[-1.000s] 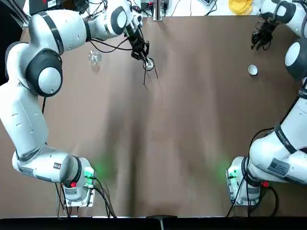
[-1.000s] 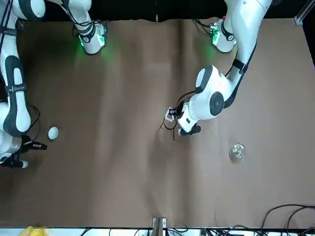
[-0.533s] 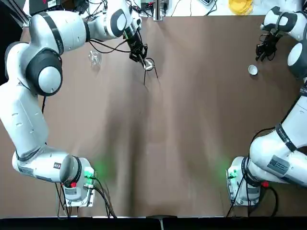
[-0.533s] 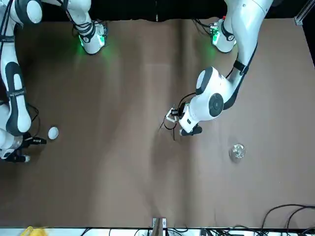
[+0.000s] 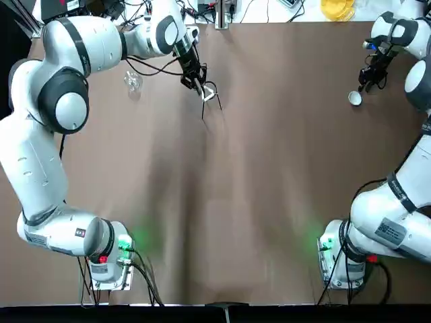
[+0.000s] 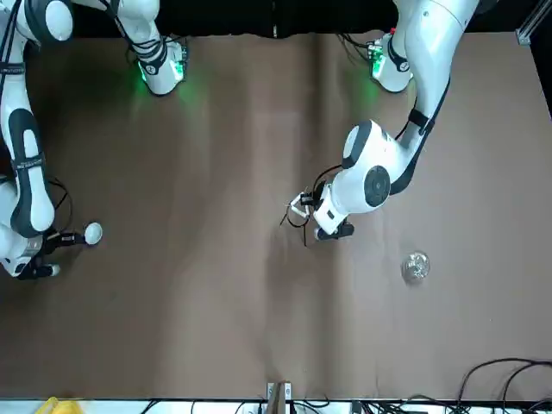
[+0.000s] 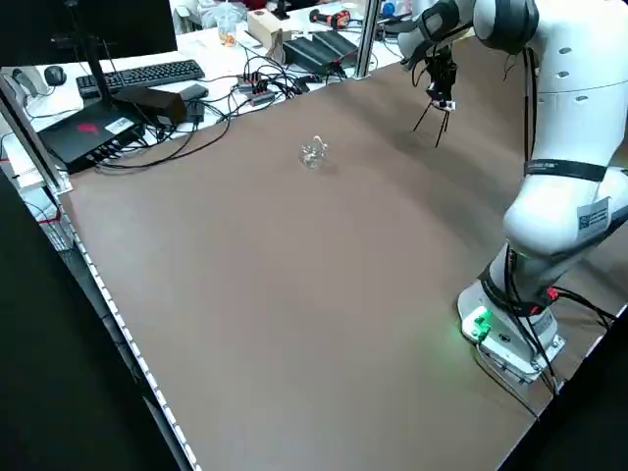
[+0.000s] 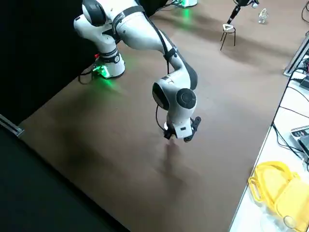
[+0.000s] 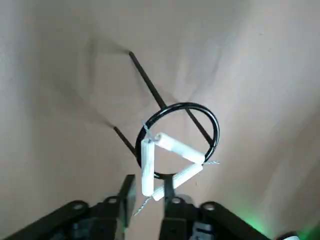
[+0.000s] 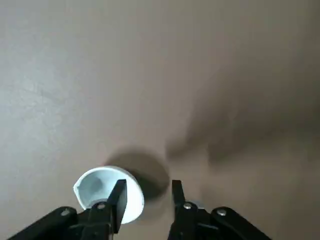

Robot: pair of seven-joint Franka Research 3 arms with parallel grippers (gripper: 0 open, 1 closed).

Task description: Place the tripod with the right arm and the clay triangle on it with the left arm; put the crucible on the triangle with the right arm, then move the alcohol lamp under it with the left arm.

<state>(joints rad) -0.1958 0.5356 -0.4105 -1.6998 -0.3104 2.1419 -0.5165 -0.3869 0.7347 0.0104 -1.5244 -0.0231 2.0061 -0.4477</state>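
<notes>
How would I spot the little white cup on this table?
Look at the far corner of the brown table on the robot's right side, where the right gripper hangs. The cup sits alone just beside it, round and solid white, unlike the hollow white triangle on the wire stand.

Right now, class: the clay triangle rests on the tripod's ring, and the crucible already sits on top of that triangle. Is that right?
Not quite. The clay triangle does rest on the tripod, but the crucible is not on it: the top view shows it on the table, far off beside the right pincer.
</notes>
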